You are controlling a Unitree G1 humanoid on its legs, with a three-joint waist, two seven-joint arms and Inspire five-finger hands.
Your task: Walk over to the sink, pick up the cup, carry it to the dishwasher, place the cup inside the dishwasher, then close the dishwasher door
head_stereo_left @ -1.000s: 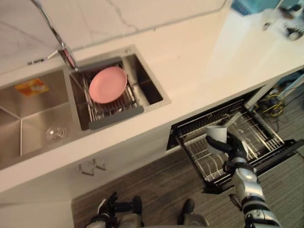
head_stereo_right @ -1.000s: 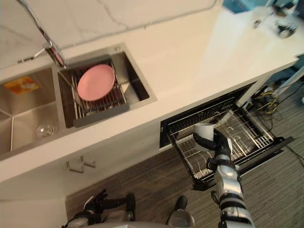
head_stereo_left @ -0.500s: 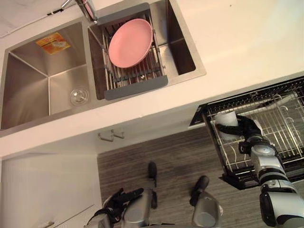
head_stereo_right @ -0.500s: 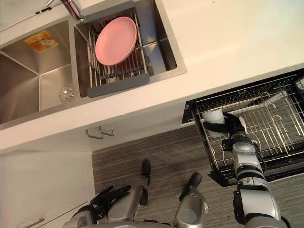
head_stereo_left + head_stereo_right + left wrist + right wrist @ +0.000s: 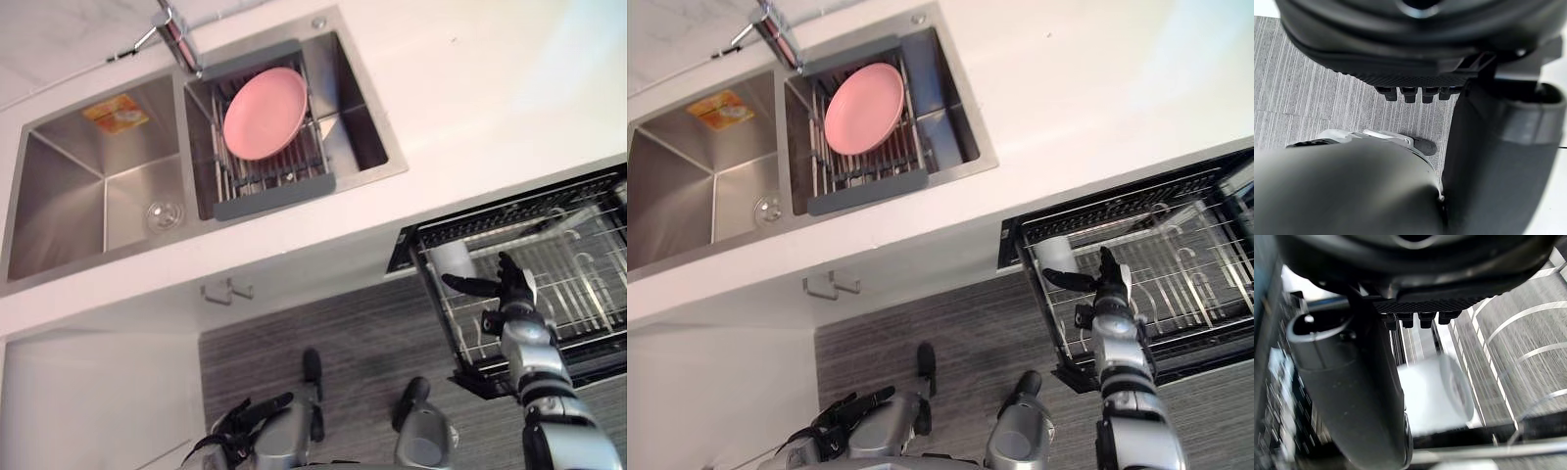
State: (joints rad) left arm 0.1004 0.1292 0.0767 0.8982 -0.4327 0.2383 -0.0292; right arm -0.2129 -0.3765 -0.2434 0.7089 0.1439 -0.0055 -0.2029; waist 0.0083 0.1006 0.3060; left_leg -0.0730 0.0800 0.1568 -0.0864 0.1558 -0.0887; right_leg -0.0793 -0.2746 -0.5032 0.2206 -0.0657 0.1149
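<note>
Left hand (image 5: pixel 245 419): low and near, fingers relaxed, nothing held. Right hand (image 5: pixel 511 294): raised over the rack (image 5: pixel 588 294), fingers spread straight, thumb stretched left, its tip just beside the cup (image 5: pixel 452 259); no grip seen. Cup: set at the rack's left end, inside the open dishwasher (image 5: pixel 470 217). Pickup, carry and placing are judged done; closing is left. Sink (image 5: pixel 98 196): far left

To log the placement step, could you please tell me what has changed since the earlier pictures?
The right hand has opened and let go of the cup, which now rests in the dishwasher rack beside it. The pink plate at the sink and the idle left hand are unchanged.
</note>
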